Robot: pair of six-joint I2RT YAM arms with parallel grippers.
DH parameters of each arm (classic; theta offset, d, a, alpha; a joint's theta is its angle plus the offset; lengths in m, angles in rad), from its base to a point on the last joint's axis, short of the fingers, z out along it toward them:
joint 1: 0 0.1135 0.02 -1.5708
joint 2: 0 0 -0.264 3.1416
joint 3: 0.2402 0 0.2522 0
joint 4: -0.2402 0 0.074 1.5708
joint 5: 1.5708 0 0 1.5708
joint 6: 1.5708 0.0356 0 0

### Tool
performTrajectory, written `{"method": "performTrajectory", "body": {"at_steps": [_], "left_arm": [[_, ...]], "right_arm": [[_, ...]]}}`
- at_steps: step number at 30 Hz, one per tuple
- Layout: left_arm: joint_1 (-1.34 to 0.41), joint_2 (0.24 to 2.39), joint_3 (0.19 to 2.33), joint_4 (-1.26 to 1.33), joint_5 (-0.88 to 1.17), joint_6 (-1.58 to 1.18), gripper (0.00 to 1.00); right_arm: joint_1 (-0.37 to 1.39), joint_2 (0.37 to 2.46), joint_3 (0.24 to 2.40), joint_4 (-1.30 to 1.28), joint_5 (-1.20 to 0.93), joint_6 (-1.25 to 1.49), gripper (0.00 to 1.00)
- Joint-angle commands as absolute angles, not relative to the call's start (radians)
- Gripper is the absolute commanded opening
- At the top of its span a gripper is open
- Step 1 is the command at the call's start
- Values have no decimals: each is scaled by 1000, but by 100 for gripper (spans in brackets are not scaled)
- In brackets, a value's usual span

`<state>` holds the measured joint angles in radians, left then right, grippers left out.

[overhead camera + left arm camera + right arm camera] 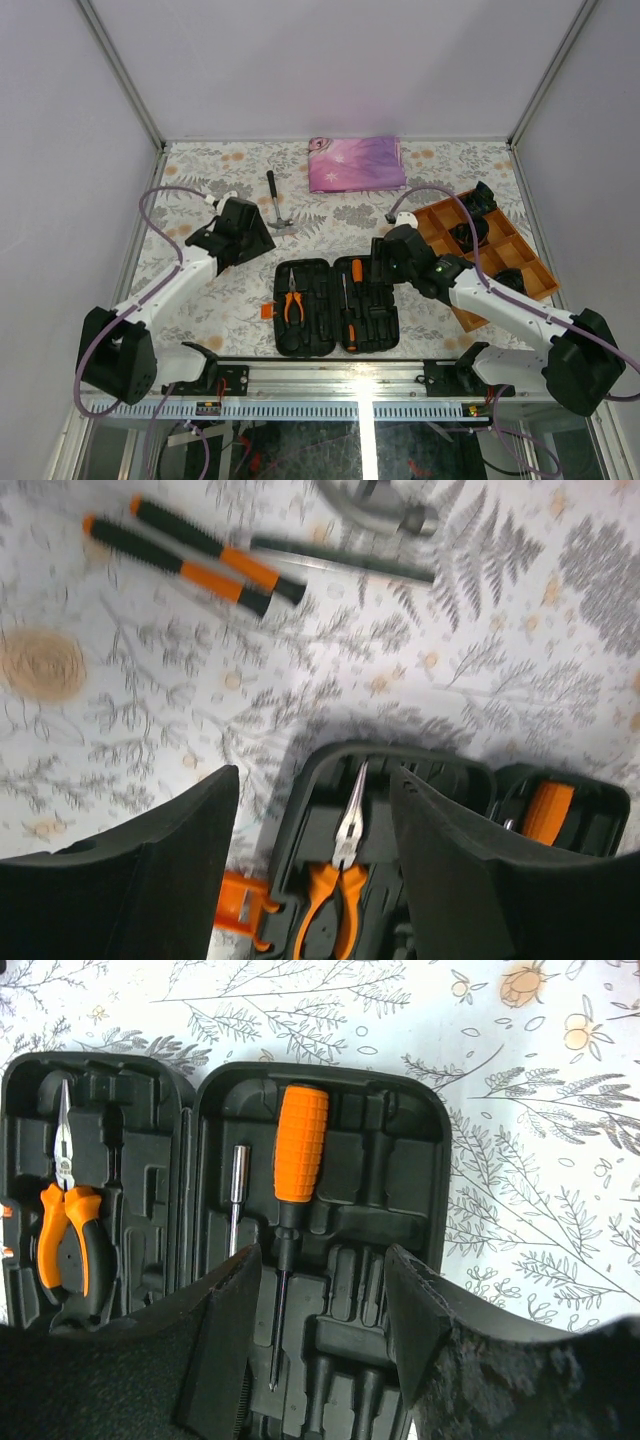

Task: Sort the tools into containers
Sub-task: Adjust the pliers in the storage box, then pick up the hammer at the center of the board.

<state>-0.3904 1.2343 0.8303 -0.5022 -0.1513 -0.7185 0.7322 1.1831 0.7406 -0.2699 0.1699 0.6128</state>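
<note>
The black tool case (380, 322) lies open near the front edge of the table. Orange-handled pliers (292, 306) sit in its left half and an orange-handled screwdriver (356, 275) in its right half. A hammer (275, 205) lies on the cloth-covered table behind the case. My left gripper (312, 775) hangs open and empty over the table just beyond the case's far-left corner. Two black-and-orange-handled tools (190, 555) lie on the table below it. My right gripper (322, 1260) is open and empty above the case, to the right of the screwdriver's (300, 1145) handle.
A folded pink-purple cloth (355, 162) lies at the back. An orange-brown divided tray (520, 262) with black coiled bundles stands to the right, beside my right arm. A second driver with a metal shaft rests in the case (410, 1175) next to the screwdriver.
</note>
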Motion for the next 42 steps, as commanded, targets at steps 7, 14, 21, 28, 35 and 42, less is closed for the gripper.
{"method": "performTrajectory", "body": {"at_steps": [7, 14, 21, 28, 35, 42], "left_arm": [[-337, 1503, 1154, -552, -254, -623, 68], [-311, 1750, 1387, -577, -276, -593, 72], [-276, 1974, 1671, -659, -306, -510, 78], [-220, 2126, 1807, -672, -244, -478, 76], [-213, 2278, 1936, -678, -193, -434, 67], [-211, 2379, 2048, -697, -194, -396, 62]], "right_arm": [[721, 1121, 671, -183, 48, 586, 60], [720, 1026, 581, -158, -25, 633, 60], [721, 1022, 569, -166, -62, 630, 60], [721, 1048, 559, -151, -107, 635, 60], [721, 1069, 546, -143, -124, 636, 60], [720, 1101, 548, -128, -140, 634, 60]]}}
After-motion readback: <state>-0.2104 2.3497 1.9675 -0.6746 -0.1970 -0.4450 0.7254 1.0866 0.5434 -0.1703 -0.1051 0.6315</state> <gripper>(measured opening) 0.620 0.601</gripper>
